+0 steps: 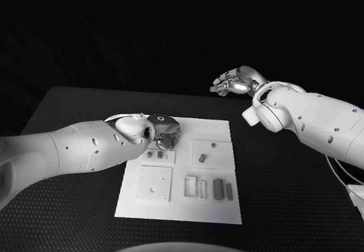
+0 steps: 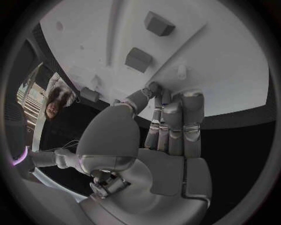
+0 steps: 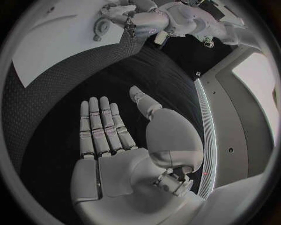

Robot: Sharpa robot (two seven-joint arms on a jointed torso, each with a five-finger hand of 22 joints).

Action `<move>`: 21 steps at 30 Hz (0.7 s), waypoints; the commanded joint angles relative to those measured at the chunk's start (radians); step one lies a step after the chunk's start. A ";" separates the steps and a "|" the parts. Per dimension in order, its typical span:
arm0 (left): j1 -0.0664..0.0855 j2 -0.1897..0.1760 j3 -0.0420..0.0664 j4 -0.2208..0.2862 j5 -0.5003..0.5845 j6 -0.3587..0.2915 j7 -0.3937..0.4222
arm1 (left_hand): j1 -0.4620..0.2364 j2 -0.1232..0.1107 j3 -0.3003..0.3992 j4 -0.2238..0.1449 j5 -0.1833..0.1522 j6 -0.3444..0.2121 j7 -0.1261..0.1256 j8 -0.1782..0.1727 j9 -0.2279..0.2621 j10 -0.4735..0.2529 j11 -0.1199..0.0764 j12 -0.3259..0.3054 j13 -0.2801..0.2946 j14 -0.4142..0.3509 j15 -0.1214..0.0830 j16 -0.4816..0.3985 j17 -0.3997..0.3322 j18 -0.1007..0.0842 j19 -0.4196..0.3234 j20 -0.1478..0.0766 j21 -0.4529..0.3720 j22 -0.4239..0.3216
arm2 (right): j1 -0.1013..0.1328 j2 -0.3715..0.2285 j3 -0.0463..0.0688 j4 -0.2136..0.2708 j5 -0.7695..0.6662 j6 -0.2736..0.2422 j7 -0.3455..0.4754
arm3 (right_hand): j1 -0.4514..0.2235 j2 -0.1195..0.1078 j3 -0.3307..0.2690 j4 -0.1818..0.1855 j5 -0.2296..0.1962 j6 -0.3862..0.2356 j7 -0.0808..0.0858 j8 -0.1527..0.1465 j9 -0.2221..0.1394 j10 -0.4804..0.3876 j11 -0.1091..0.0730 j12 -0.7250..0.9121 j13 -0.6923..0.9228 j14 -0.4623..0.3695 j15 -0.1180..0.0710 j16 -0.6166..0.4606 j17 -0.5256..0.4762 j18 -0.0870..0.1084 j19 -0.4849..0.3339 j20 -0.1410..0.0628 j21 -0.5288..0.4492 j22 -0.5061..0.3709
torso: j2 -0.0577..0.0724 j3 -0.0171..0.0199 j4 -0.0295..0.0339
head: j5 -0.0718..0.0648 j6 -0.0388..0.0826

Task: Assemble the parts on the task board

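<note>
At the far left corner of the task board (image 1: 178, 211), the left hand (image 1: 163, 130) hangs low over the white plate, fingers together and bent down toward it; whether they pinch a part, I cannot tell, since the fingertips (image 2: 154, 88) only seem to meet near a small pale peg. The parts lie spread across the board: two small ones (image 1: 154, 155) by its left edge just beneath that hand, two (image 1: 202, 158) on the raised square toward the right edge, a dark bar (image 1: 218, 188) and a smaller piece (image 1: 228, 193) near the right edge toward the front. The right hand (image 1: 232, 83) is held up beyond the table's (image 1: 80, 107) far edge, well apart from the board, its fingers straight and holding nothing; probably parked so the board stays unobstructed. The board's front half and right side lie free for approach.
</note>
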 commanded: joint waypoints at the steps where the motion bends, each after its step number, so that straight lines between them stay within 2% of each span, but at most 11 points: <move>1: -0.013 0.001 -0.006 -0.007 -0.007 0.035 -0.007 | 0.002 0.015 0.010 0.002 0.006 0.010 0.001 0.006 0.001 0.016 0.002 0.003 -0.001 0.000 -0.008 0.005 -0.003 0.104 -0.003 -0.008 0.004 0.002 | 0.000 -0.002 0.001 0.003 -0.004 0.005 0.009 | 0.005 0.004 -0.006 0.000 -0.003 -0.006 0.027 0.005 -0.001 0.004 0.000 0.005 -0.002 -0.008 -0.002 -0.006 -0.001 0.017 0.000 0.006 -0.005 0.001 | 0.000 -0.0007 -0.0012 | 0.001 0.006; 6: -0.013 -0.002 -0.006 -0.001 0.010 0.020 -0.006 | 0.011 0.025 0.028 0.007 0.000 0.022 0.001 0.010 0.000 0.031 0.000 0.003 0.000 0.000 -0.010 0.006 -0.008 0.101 -0.002 -0.011 0.003 0.003 | 0.000 -0.001 0.001 0.001 -0.004 0.004 0.009 | 0.005 0.004 -0.006 0.000 -0.003 -0.006 0.027 0.005 -0.001 0.004 0.000 0.005 -0.002 -0.008 -0.002 -0.006 -0.001 0.017 0.000 0.006 -0.005 0.002 | -0.001 -0.0001 0.0006 | 0.002 0.010; 21: -0.013 -0.029 -0.003 0.030 0.074 -0.053 0.011 | 0.006 0.023 0.036 0.015 -0.004 0.030 -0.001 0.014 0.000 0.045 -0.004 0.001 0.000 0.000 -0.015 0.008 -0.014 0.098 0.000 -0.015 0.002 0.005 | 0.000 -0.003 0.001 -0.001 -0.004 0.007 0.008 | 0.004 0.004 -0.006 0.000 -0.003 -0.005 0.026 0.005 -0.001 0.005 0.000 0.006 -0.003 -0.008 -0.002 -0.006 -0.001 0.017 0.000 0.006 -0.006 0.002 | -0.001 -0.0004 0.0010 | 0.002 0.013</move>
